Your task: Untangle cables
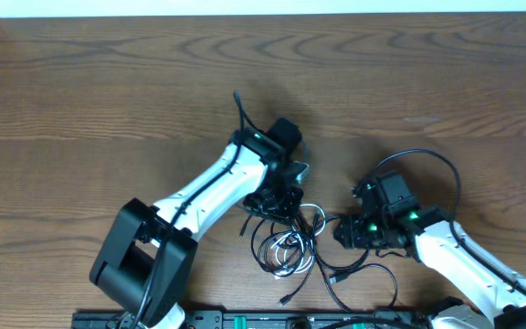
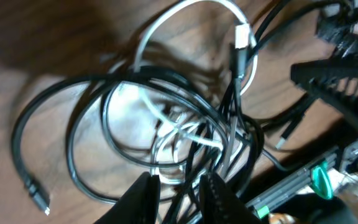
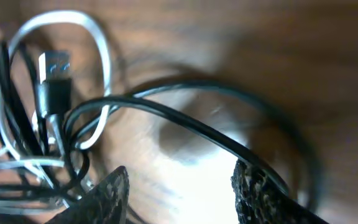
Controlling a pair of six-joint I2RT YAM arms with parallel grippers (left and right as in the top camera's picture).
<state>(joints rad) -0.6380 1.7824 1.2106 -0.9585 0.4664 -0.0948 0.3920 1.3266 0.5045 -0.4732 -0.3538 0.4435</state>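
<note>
Several cables (image 1: 286, 242), black ones plus a white cable (image 3: 73, 14), lie heaped in one tangle of loops on the table (image 1: 108, 91). We list the left pincer (image 2: 182, 199) over the tangle, fingers slightly apart, black strands running between them. We list the right pincer (image 3: 185, 193) just beside the tangle, fingers wide apart, one black strand passing against a fingertip.

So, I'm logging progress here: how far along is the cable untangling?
Done: nothing visibly; the black cables and white cable lie looped through each other in one heap. In hand: the left tool, slightly open, straddles strands at the heap; the right tool stands open beside a black strand. Left: pulling every cable free.
</note>
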